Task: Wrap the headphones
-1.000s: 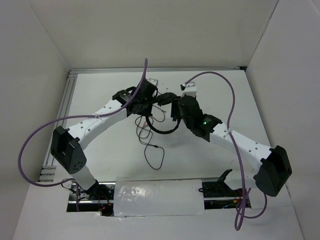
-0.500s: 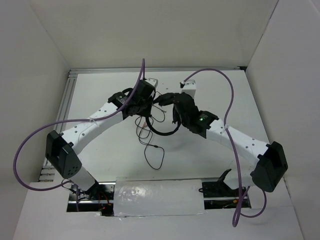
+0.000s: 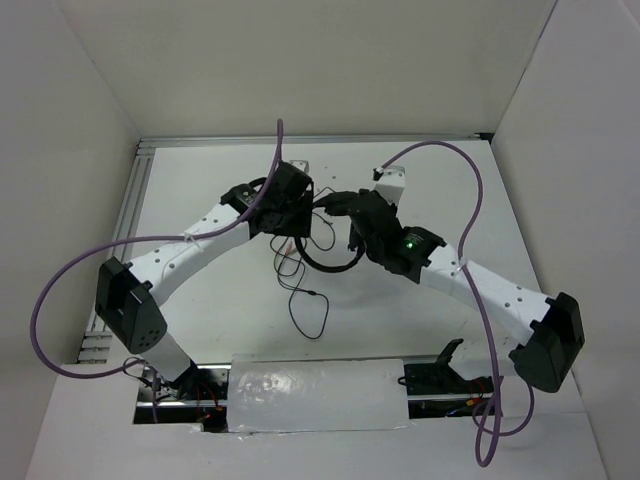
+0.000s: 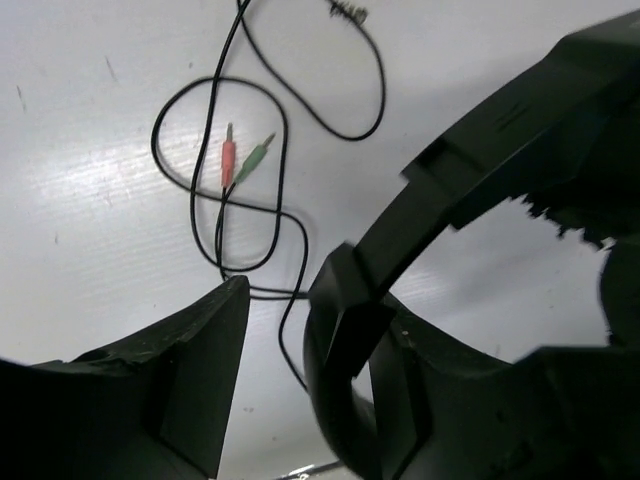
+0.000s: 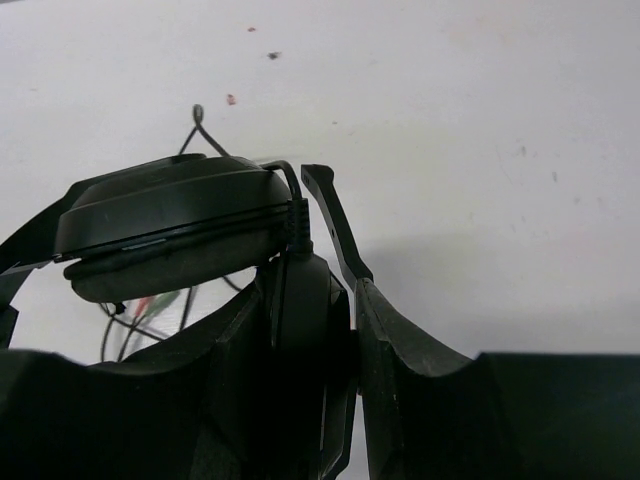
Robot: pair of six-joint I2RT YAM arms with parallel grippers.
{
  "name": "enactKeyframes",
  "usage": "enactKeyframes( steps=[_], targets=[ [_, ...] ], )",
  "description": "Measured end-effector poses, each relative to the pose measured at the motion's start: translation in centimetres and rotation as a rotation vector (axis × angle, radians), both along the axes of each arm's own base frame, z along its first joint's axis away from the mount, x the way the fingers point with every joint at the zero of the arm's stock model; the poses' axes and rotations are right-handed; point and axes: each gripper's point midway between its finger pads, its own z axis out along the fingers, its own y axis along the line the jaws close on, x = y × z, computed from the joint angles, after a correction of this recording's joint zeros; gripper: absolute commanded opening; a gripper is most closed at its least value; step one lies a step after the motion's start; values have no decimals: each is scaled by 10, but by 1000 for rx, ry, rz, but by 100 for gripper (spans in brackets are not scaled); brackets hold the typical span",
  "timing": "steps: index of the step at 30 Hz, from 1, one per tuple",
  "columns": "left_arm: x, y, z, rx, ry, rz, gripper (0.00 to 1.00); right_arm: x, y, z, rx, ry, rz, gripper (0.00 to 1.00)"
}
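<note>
The black headphones [image 3: 330,266] hang above mid-table between both arms, and their thin cord [image 3: 305,310] trails toward the near edge. My left gripper [image 4: 290,330] is open. The headband [image 4: 440,200] leans against its right finger [image 4: 430,380], with a clear gap to the left finger [image 4: 200,370]. The cord's red and green plugs [image 4: 240,160] lie on the table beyond. My right gripper [image 5: 308,300] is shut on one earcup [image 5: 300,290]. The other earcup [image 5: 170,215] juts out to the left above it. From above, the left gripper [image 3: 297,222] and right gripper [image 3: 345,205] nearly meet.
White walls enclose the table [image 3: 230,300] on three sides. An aluminium rail [image 3: 115,270] runs along the left edge. Thick purple cables [image 3: 465,215] loop above both arms. A plastic-wrapped block [image 3: 320,392] sits at the near edge between the bases.
My left gripper has opened and let go of the headband. The right gripper closed on the earcup and has held since. Both arms shifted only slightly.
</note>
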Motion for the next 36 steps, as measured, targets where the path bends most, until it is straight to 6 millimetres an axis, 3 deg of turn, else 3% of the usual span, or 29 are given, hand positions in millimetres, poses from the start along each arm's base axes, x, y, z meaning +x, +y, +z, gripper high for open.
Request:
enactKeyframes(
  steps=[7, 9, 10, 13, 14, 15, 18, 19, 20, 21, 24, 25, 28, 30, 34, 36],
  targets=[
    [-21, 10, -29, 47, 144, 110, 52, 4, -3, -7, -77, 22, -126, 0],
    [-26, 10, -32, 45, 173, 138, 39, 4, -3, -9, -91, 29, -151, 0],
    [-27, 8, -33, 45, 177, 141, 39, 4, -3, -9, -94, 29, -159, 0],
    [-27, 4, -35, 29, 196, 172, 20, 3, -3, -9, -86, 35, -190, 0],
    [-26, 3, -34, 20, 196, 185, 3, 2, -3, -9, -87, 39, -198, 0],
    [-24, 2, -32, 9, 192, 199, 0, 1, -4, -9, -88, 43, -206, 0],
    [-23, 2, -28, 5, 188, 214, 0, 0, -4, -10, -83, 48, -215, 20],
    [-22, 2, -27, 5, 184, 216, 0, 0, -4, -10, -84, 49, -211, 37],
    [-21, 3, -25, 8, 179, 213, 0, 0, -3, -10, -83, 48, -205, 47],
    [-20, 3, -24, 12, 172, 209, 0, 1, 1, -10, -83, 51, -184, 68],
    [-15, 5, -18, 26, 150, 183, 0, 1, 12, 0, -59, 39, -102, 91],
    [-12, 6, -16, 29, 140, 175, 0, -1, 18, 6, -36, 33, -57, 100],
    [3, 9, -3, 29, 89, 151, 0, -13, 33, 35, 31, -19, 111, 100],
    [17, 14, 8, 21, 45, 146, 0, -28, 35, 65, 89, -90, 228, 100],
    [42, 25, 28, 14, -54, 139, 0, -71, 17, 130, 210, -299, 406, 100],
    [48, 32, 42, 14, -104, 118, 0, -89, -1, 148, 241, -388, 444, 100]
  ],
)
